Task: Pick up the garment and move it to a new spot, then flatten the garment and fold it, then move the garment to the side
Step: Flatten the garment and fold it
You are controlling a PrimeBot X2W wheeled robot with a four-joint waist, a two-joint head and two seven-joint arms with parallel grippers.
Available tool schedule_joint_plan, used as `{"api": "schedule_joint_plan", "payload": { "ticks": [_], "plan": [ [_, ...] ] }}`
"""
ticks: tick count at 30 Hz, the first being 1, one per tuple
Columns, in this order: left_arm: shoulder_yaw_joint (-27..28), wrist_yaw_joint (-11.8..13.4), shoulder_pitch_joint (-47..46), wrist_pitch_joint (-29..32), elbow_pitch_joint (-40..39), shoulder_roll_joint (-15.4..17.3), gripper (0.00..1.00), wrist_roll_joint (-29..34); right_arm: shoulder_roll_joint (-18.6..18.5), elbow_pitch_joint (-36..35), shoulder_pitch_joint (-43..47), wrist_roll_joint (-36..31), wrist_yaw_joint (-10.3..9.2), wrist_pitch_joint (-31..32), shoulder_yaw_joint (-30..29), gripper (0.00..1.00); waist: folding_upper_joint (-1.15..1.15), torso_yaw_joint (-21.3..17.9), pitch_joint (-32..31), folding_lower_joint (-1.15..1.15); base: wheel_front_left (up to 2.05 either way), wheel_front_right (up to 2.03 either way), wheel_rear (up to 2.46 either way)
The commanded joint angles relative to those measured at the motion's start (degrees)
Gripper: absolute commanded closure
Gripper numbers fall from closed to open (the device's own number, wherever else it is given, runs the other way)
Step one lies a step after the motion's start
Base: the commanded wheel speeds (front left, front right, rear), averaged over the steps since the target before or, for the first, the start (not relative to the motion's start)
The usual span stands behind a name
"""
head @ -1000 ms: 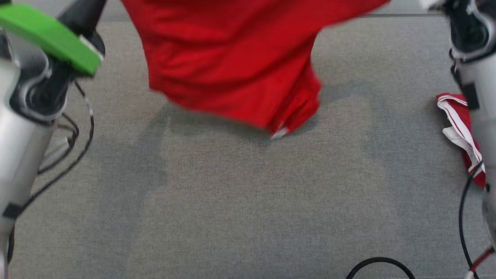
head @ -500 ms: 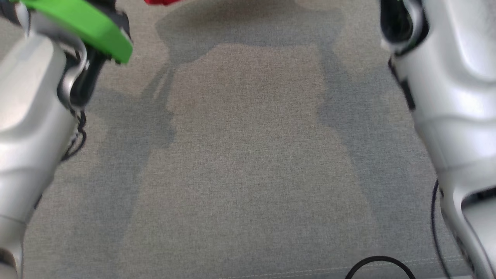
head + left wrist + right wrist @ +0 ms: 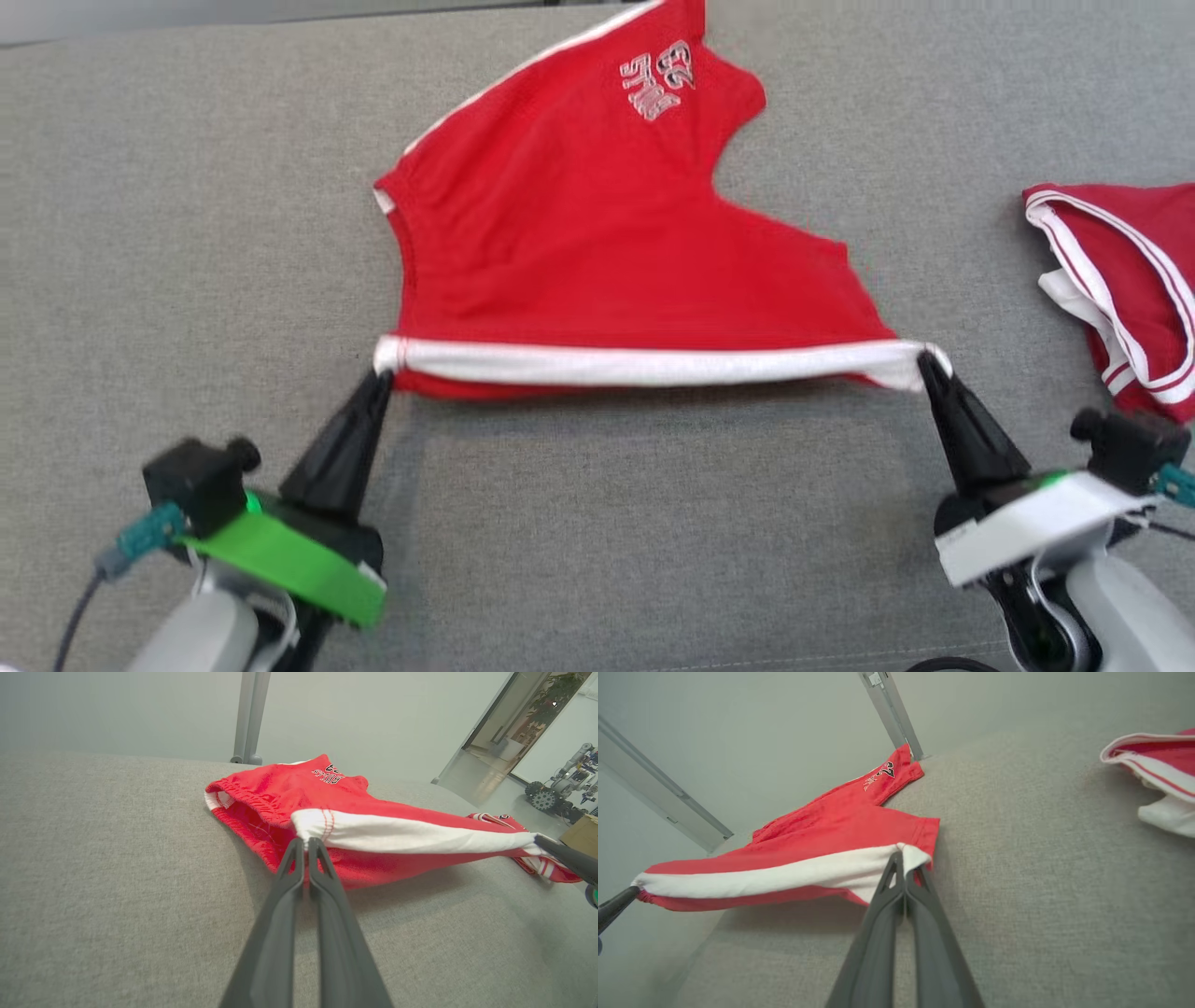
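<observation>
another red-and-white garment (image 3: 1130,280) bunched far right on the gray desk (image 3: 187,233), red shorts (image 3: 579,243) mid-desk, white side stripe stretched left-right, legs pointing right, left end effector (image 3: 378,378) and right end effector (image 3: 926,362) pinching its corners

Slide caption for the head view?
Left hand and right hand pinch the ends of the garment's white band, taut over the grey surface; another garment lies at right.

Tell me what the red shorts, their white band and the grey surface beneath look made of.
The red shorts look like soft matte knit fabric, probably cotton or a blend; they crease and sag limply. The white band looks like similar matte knit trim, with red stitching at its end. The grey surface looks like coarse woven cloth, perhaps upholstery, matte with a speckled weave.
</observation>
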Motion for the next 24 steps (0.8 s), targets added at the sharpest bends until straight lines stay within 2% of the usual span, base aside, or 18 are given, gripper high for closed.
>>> {"api": "schedule_joint_plan", "payload": {
  "ticks": [1,7,10,12,15,17,19,24],
  "plan": [
    [1.0,0.1,3.8,-0.2,-0.9,-0.7,1.0,1.4,-1.6,-1.1,2.6,0.8,-0.08,-0.2,0.0,1.0,0.0,0.4,-2.6,0.0,0.0,0.0,0.0],
    [6.3,0.5,20.4,-0.2,-4.7,-7.2,1.0,2.1,-8.9,-10.0,16.9,6.1,-0.08,3.7,-0.3,1.0,0.0,1.3,-4.0,0.0,0.0,0.0,0.0],
    [6.9,0.9,23.8,-0.2,-7.1,-9.1,1.0,1.1,-11.1,-16.8,21.4,8.8,-0.09,6.1,-4.4,1.0,0.0,2.1,-3.0,0.0,0.0,0.0,0.0],
    [6.6,1.1,22.9,0.4,-8.8,-8.9,1.0,1.8,-11.3,-20.2,21.0,9.2,-0.08,7.8,-7.3,1.0,0.0,2.9,-1.3,0.0,0.0,0.0,0.0],
    [6.7,1.3,17.3,2.9,-10.6,-9.4,1.0,1.5,-10.8,-22.6,15.0,8.0,-0.05,11.6,-9.4,1.0,0.0,4.7,2.7,0.0,0.0,0.0,0.0],
    [7.1,1.4,12.4,5.5,-10.7,-10.9,1.0,-0.2,-10.3,-22.1,8.8,7.2,-0.05,15.0,-9.4,1.0,0.0,6.2,5.6,0.0,0.0,0.0,0.0],
    [7.8,2.1,6.5,8.3,-9.4,-11.9,1.0,-1.6,-9.9,-19.7,1.5,5.7,-0.05,18.3,-9.4,1.0,0.0,8.1,8.1,0.0,0.0,0.0,0.0],
    [7.3,5.4,-8.4,12.2,-1.6,-14.8,1.0,1.8,-7.3,-10.4,-17.3,1.9,-0.04,24.5,-8.7,1.0,0.0,12.9,14.1,0.0,0.0,0.0,0.0]
  ]
}}
